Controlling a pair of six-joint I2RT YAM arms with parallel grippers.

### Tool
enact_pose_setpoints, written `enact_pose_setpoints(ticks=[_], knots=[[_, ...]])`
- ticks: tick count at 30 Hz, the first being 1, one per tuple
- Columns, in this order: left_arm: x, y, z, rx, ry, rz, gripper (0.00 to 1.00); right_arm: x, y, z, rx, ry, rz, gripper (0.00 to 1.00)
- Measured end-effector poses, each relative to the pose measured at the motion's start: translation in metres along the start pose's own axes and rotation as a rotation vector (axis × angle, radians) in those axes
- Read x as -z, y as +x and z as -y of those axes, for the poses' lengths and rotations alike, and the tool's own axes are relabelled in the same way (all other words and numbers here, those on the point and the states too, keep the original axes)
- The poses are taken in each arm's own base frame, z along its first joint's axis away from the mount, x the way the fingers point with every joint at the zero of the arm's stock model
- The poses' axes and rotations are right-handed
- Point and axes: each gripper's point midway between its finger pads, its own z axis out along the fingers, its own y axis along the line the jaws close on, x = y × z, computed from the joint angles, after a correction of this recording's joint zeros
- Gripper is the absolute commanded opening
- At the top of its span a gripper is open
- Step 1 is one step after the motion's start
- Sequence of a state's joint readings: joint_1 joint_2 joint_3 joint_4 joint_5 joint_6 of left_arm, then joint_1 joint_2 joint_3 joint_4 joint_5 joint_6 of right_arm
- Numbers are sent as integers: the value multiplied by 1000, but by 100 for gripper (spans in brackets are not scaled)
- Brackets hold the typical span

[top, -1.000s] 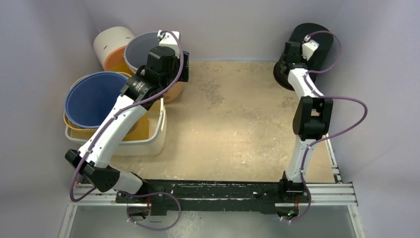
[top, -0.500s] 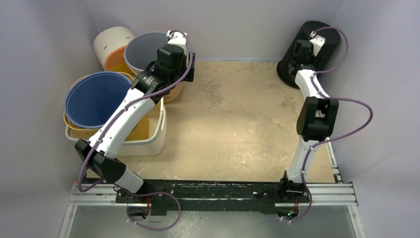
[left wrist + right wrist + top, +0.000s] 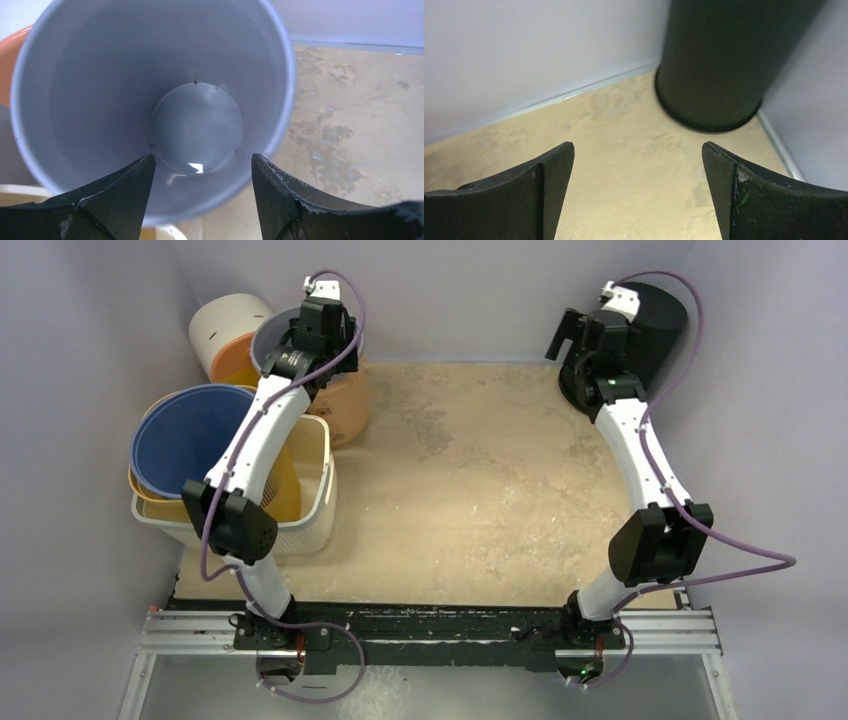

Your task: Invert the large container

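The black bin stands in the far corner of the table. There's a lip around its bottom edge, so I'd say it's already sitting mouth-down and the flip looks pretty much done. I can't see whether its top is closed, though.

The right fingers are spread wide with nothing in them. They're just beside the bin and not touching it, which makes sense if the bin is meant to stand on its own now.

The left fingers are well apart from the bin, clear across the table. They're also wide open and empty, hanging right over the mouth of a grey bucket that sits open end up. My guess is that arm is just parked out of the way over there, since nothing near the bin needs a second hand.
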State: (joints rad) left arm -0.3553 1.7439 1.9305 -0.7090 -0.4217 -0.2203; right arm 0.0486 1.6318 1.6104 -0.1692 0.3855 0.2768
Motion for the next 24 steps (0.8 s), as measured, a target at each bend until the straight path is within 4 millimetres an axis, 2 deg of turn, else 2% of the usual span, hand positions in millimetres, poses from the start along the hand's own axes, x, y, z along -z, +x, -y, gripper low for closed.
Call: enact_pose_setpoints(ticks=[3,6,14,20,24], knots=[[-28,6,-6,-11,-27,-34,66,21,2,-32,14,-100,-18,100],[-45,8,5,-32,-1,-43,64,31,9,-47,28,-153,-41,100],[-43,-12,32,-14,134,11,63,44,28,-29,44,-135,-89,100],[-39,-10,44,-12,193,18,61,56,20,-27,34,-150,-68,100],[-39,-9,44,-13,195,16,53,57,20,-27,33,-152,-67,100]])
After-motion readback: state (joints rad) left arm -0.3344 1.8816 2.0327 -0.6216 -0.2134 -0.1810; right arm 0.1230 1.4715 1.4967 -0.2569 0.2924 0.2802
